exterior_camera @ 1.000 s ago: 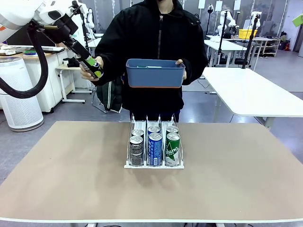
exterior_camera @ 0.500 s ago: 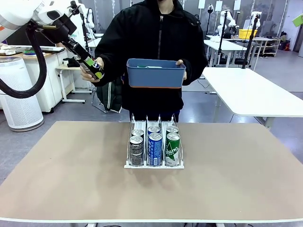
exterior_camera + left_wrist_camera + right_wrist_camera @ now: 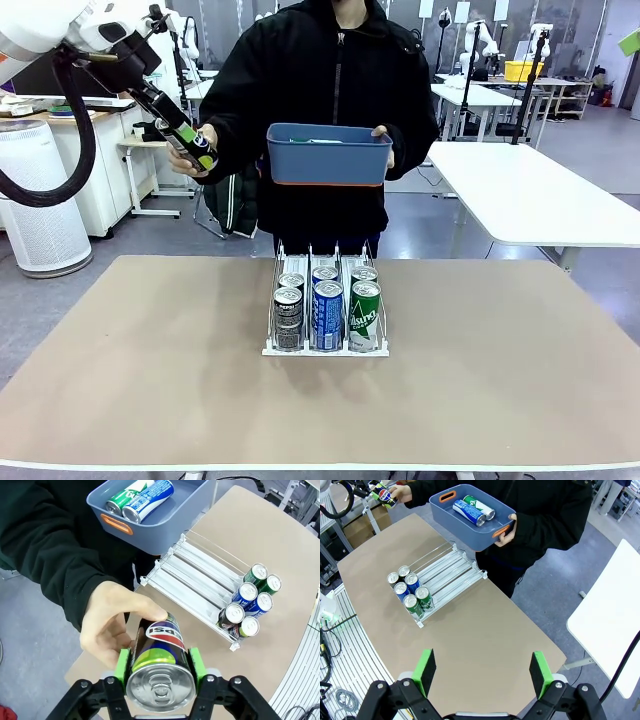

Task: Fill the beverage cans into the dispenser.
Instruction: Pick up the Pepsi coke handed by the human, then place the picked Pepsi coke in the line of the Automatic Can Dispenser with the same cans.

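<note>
Left pincer pinches black slim metal can, person's hand on it, past tan worktop's far-left edge; barely shifted from earlier. Right pincer spread over bare worktop.

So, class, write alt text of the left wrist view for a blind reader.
The left gripper clamps a black Pepsi can between its green pads, silver top towards the camera, while a person's hand grips its far end. Beyond are a blue tub holding two cans and, on the table, a dispenser with six cans at one end.
</note>
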You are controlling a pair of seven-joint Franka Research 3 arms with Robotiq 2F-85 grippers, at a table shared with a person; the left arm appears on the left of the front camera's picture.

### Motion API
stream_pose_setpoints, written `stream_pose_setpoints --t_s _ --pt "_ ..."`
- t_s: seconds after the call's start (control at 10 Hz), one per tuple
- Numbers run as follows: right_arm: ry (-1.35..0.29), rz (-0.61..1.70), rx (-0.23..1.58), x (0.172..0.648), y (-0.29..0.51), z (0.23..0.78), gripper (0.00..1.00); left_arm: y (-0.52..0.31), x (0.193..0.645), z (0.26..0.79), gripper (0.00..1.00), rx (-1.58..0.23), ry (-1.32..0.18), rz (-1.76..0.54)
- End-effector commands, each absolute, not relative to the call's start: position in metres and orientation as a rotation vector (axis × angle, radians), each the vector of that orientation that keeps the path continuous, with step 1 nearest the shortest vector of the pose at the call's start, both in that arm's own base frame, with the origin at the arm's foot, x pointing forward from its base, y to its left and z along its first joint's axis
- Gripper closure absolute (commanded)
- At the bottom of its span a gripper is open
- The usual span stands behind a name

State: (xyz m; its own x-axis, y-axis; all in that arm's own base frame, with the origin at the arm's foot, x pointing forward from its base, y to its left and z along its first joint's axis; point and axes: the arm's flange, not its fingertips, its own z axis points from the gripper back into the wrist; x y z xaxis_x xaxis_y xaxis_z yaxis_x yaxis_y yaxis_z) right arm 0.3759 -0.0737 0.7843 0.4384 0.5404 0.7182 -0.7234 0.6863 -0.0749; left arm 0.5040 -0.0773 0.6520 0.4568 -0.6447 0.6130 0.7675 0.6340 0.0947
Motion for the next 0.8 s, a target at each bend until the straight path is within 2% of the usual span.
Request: stream_pose_setpoints --t_s 0.0,0.7 --pt "-0.795 0.801 0.271 0.3755 -0.0724 0.783 0.0 -0.0754 0.5052 0.6509 0.89 -0.211 -0.669 -0.899" --pt "-0.795 0.801 0.271 0.3755 -0.0724 0.783 0.0 -0.0754 0.5052 0.6509 0.89 -0.211 -0.669 -0.899"
